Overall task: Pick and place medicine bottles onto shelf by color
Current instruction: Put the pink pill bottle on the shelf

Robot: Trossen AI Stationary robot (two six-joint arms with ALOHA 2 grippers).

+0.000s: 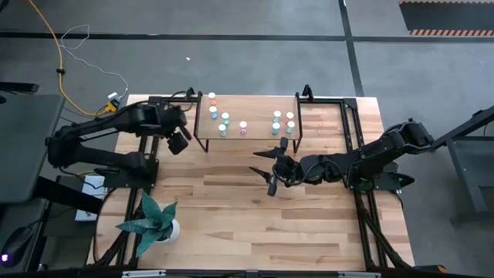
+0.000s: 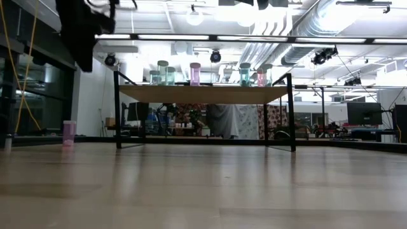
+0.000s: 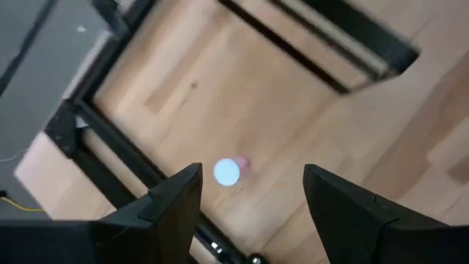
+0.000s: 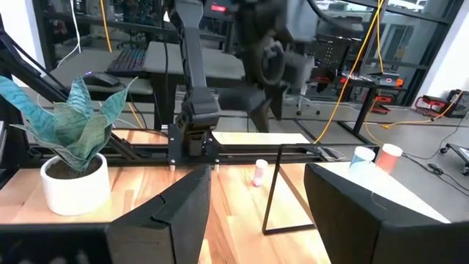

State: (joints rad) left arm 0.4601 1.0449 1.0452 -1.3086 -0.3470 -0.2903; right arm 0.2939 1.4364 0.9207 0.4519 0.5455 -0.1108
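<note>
The shelf stands on thin black legs at the table's far side, and several bottles stand on it: teal and red-orange at its left, one pink in the middle, more at its right. A lone pink bottle with a white cap stands on the table left of the shelf. In the high view my left arm hides it. My left gripper hangs open above it, pointing steeply down. My right gripper is open and level in front of the shelf, empty.
A white pot with a green plant stands at the table's near left. Black frame rails run along the table's left edge beside the lone bottle. Bare wood lies between the shelf and the near edge.
</note>
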